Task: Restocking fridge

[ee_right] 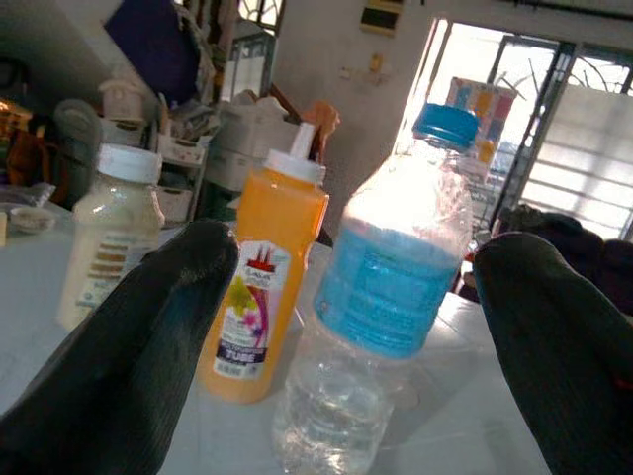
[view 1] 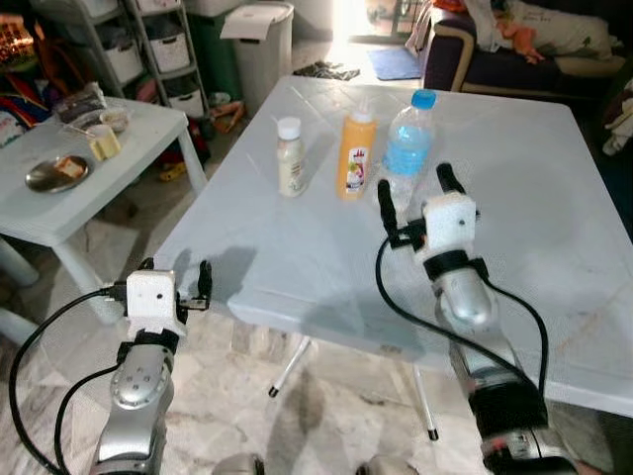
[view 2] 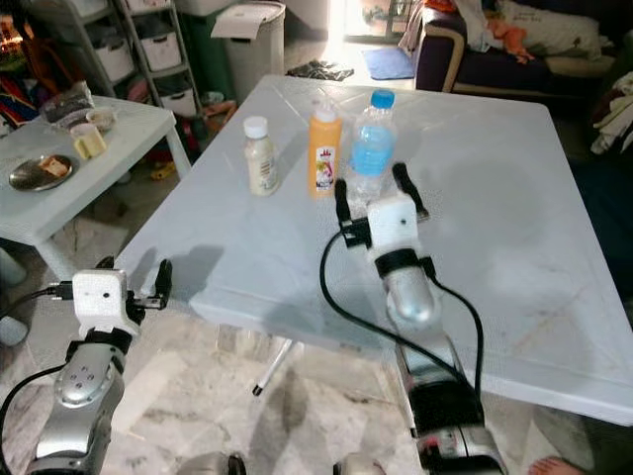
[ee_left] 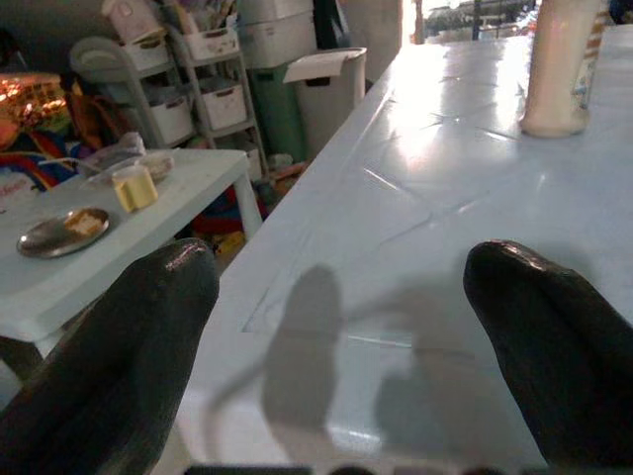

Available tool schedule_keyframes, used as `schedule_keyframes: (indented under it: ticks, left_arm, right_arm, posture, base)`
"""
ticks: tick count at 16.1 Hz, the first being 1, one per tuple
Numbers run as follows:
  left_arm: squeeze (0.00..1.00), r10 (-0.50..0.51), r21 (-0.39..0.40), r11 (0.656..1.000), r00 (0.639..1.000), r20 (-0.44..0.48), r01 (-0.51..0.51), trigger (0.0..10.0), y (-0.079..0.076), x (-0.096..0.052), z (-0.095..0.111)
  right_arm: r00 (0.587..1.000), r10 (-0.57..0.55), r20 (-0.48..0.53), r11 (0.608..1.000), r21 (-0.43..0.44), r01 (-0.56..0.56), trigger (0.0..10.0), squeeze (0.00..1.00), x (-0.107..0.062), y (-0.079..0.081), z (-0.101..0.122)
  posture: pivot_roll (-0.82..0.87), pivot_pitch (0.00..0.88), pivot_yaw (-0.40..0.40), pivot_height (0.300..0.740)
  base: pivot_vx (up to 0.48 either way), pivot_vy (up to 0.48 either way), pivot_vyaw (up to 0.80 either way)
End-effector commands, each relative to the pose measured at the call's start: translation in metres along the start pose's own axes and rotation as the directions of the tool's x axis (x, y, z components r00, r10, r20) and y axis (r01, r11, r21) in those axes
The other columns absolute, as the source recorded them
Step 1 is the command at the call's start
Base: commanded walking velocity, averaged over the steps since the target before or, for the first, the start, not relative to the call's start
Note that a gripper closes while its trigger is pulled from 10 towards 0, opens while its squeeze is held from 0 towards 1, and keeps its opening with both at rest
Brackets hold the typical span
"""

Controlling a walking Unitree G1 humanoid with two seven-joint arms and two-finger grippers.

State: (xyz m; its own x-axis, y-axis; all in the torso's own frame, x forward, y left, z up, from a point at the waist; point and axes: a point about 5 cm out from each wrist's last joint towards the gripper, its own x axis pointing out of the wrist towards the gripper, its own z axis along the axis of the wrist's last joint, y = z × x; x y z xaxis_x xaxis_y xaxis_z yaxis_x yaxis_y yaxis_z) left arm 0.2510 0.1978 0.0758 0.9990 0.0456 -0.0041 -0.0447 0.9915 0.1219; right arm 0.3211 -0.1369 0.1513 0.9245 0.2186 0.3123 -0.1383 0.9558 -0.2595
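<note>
Three bottles stand in a row on the pale blue table [view 1: 297, 257]: a cream bottle [view 1: 290, 157] with a white cap, an orange squeeze bottle [view 1: 356, 154], and a clear water bottle [view 1: 407, 148] with a blue cap and label. My right gripper [view 1: 415, 196] is open above the table, just short of the water bottle [ee_right: 381, 307], its fingers [ee_right: 129, 356] spread to either side of it without touching. My left gripper [view 1: 176, 280] is open at the table's near left edge, holding nothing.
A small white side table [view 1: 59, 213] with a metal plate [view 1: 54, 174] and food containers stands at the left. Storage shelves [view 1: 148, 49], a lidded bin [view 1: 259, 45] and a dark sofa [view 1: 514, 59] line the back. The table's folding legs [view 1: 292, 366] stand on marble floor.
</note>
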Motion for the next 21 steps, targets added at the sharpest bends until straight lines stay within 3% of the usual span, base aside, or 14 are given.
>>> schedule_keyframes:
  ticks: [1,6,12,16,20,21]
  left_arm:
    - [0.0,0.007,0.017,1.0,1.0,0.004,-0.007,10.0,0.005,-0.001,0.003]
    - [0.0,-0.027,0.054,0.998,1.0,-0.002,0.028,10.0,0.007,-0.005,0.005]
    - [0.0,-0.048,0.106,0.993,0.999,-0.006,0.049,10.0,0.016,-0.009,0.012]
    - [0.0,-0.048,0.126,0.991,0.999,-0.02,0.051,10.0,0.023,-0.015,0.011]
    - [0.0,-0.068,0.143,0.987,0.997,-0.025,0.071,10.0,0.021,-0.016,0.015]
    - [0.0,-0.069,0.144,0.987,0.997,-0.027,0.072,10.0,0.021,-0.016,0.015]
  right_arm:
    - [1.0,-0.023,0.012,1.0,0.004,0.023,10.0,0.0,0.007,-0.007,0.004]
    - [0.996,-0.066,0.058,0.998,-0.015,0.066,10.0,0.0,0.035,-0.022,0.022]
    - [0.991,-0.119,0.068,0.992,-0.024,0.121,10.0,0.0,0.054,-0.042,0.03]
    - [0.989,-0.108,0.103,0.993,-0.035,0.112,10.0,0.0,0.064,-0.041,0.04]
    - [0.986,-0.108,0.129,0.993,-0.034,0.114,10.0,0.0,0.076,-0.045,0.05]
    - [0.986,-0.129,0.104,0.992,0.006,0.129,10.0,0.0,0.077,-0.047,0.049]
  posture:
    - [-0.04,0.071,0.033,0.74]
    - [-0.03,0.072,0.046,0.74]
    - [0.04,0.1,0.078,0.74]
    - [0.06,0.099,0.082,0.74]
    - [0.06,0.102,0.09,0.74]
    - [0.06,0.103,0.094,0.74]
  base:
    - [0.0,0.0,0.0]
    - [0.0,0.0,0.0]
    - [0.0,0.0,0.0]
    - [0.0,0.0,0.0]
    - [0.0,0.0,0.0]
    - [0.0,0.0,0.0]
